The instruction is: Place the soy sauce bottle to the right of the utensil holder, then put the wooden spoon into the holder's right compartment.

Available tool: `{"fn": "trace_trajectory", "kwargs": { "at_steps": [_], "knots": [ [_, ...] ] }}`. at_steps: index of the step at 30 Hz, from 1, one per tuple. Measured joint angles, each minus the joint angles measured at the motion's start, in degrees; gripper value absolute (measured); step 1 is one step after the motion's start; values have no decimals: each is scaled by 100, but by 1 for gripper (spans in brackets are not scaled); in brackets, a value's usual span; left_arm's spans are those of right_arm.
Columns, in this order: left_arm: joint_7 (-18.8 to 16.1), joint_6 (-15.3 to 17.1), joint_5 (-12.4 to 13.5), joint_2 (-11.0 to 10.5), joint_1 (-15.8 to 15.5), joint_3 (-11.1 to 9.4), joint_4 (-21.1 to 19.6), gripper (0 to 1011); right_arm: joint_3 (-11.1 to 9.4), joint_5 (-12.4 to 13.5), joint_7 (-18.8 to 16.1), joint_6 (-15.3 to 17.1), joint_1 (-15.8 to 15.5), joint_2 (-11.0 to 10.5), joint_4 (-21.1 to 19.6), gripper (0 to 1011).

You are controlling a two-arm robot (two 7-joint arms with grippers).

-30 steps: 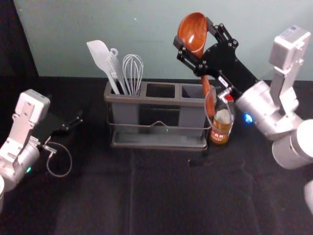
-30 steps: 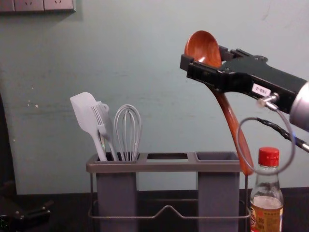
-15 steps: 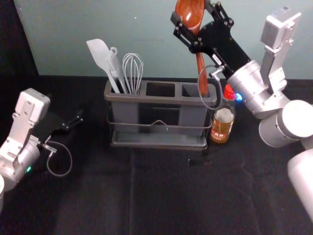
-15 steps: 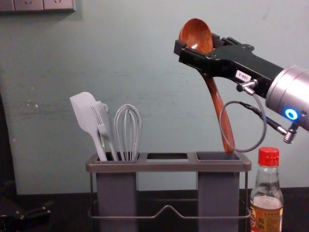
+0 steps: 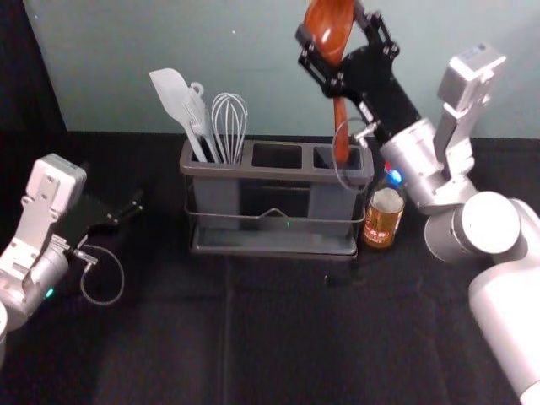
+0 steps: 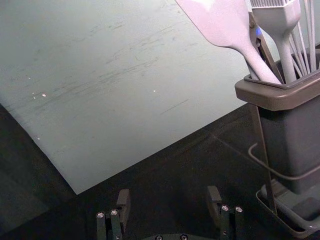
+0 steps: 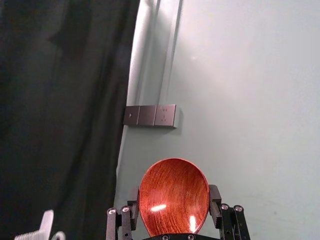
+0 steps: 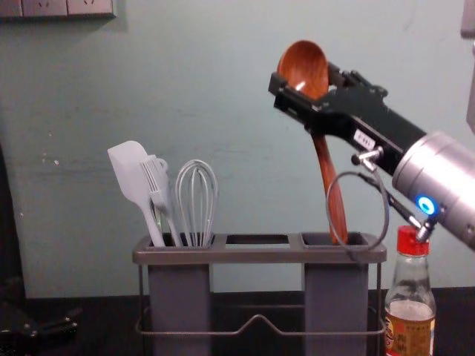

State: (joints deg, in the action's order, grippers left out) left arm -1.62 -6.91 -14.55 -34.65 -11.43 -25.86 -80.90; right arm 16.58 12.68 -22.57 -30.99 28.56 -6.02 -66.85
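Observation:
My right gripper (image 5: 346, 52) holds the wooden spoon (image 5: 330, 27) by its bowl, above the utensil holder (image 5: 278, 173). In the right wrist view the spoon's bowl (image 7: 174, 197) lies between the fingers of the right gripper (image 7: 173, 202). The spoon's handle (image 8: 333, 196) points down, its tip at the opening of the holder's right compartment (image 8: 336, 289). The soy sauce bottle (image 8: 410, 315) stands upright on the holder's right side. My left gripper (image 5: 126, 211) is parked at the left, its fingers apart; it is open in the left wrist view (image 6: 168, 207).
A white spatula (image 5: 175, 99), a brush (image 8: 159, 187) and a whisk (image 5: 229, 122) stand in the holder's left compartment. The wall (image 8: 237, 96) rises behind the holder. A small dark object (image 5: 342, 278) lies on the table in front of the holder.
The right gripper has carried the spoon leftward, from over the holder's right end; the handle tip now reaches the right compartment's opening. The left arm and the bottle have stayed put.

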Motion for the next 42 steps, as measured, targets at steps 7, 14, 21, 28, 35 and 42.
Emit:
{"fn": "trace_trajectory", "kwargs": {
  "at_steps": [7, 14, 21, 28, 35, 42],
  "knots": [
    [0, 0, 0, 0, 0, 0, 0, 1005, -35, -55, -142, -345, -90, 76, 350, 837],
    [0, 0, 0, 0, 0, 0, 0, 1005, -84, -76, -220, -495, -180, 120, 570, 837],
    [0, 0, 0, 0, 0, 0, 0, 1005, -142, -79, -262, -570, -297, 144, 673, 837],
    [0, 0, 0, 0, 0, 0, 0, 1005, -184, -74, -279, -593, -408, 164, 707, 837],
    [0, 0, 0, 0, 0, 0, 0, 1005, -218, -78, -285, -604, -468, 183, 722, 837],
    [0, 0, 0, 0, 0, 0, 0, 1005, -250, -101, -275, -591, -489, 197, 630, 872]
  ]
}}
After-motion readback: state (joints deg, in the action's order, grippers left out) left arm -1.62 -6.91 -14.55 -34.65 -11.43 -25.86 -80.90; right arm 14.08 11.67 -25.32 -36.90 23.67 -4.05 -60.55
